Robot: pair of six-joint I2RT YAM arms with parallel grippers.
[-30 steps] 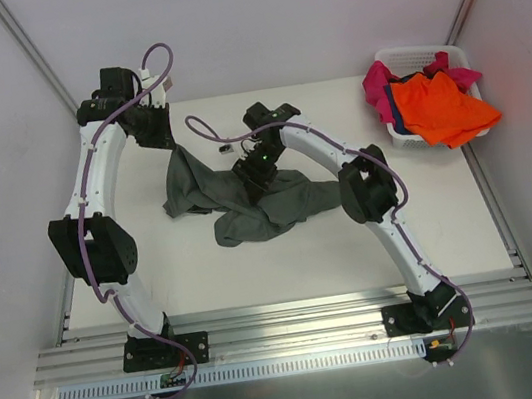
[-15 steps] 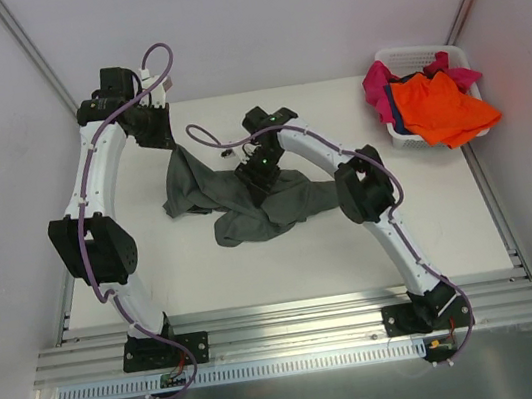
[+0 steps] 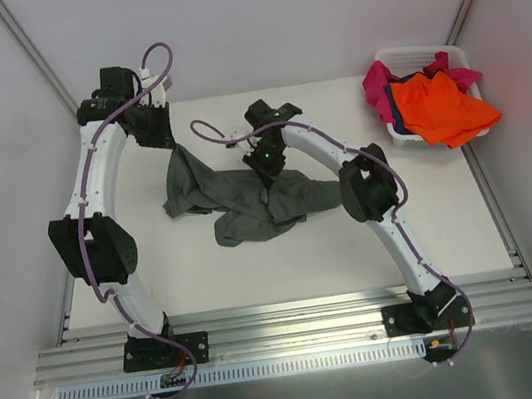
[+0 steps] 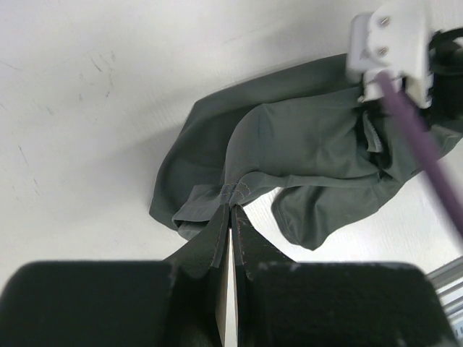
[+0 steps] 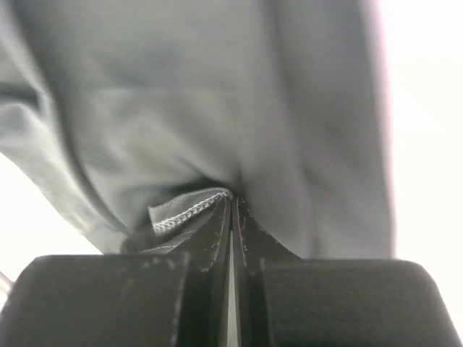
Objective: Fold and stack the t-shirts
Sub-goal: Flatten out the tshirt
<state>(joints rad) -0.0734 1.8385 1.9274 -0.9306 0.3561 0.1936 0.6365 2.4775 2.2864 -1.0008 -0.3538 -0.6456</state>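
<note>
The left gripper [image 4: 230,211] has its two dark fingers pressed together on a stitched seam of the dark grey-olive t-shirt [image 4: 304,144], low in the middle of the left wrist view. From there the cloth spreads in loose folds toward the upper right of that frame, over the white table [image 4: 87,87]. A purple cable [image 4: 416,152] crosses the right edge above the shirt.

The right gripper [image 5: 231,206] is likewise clamped on the same shirt [image 5: 217,87]. Its fingers meet on a fold with a line of pale stitching just left of the tips, and grey cloth fills nearly all of the right wrist view.

In the top view the shirt [image 3: 248,212] lies crumpled and unfolded at the centre of the table [image 3: 286,262]. The left gripper [image 3: 170,144] holds its upper left corner. The right gripper [image 3: 267,173] pinches it near the middle, with the cloth drawn up slightly to the fingers.

At the upper right of the frame stands a white laundry basket [image 3: 407,53]. An orange t-shirt [image 3: 446,106] drapes over its near rim, a magenta-pink t-shirt [image 3: 375,84] hangs over its left side, and a strip of a dark blue t-shirt [image 3: 393,101] shows between them
</note>
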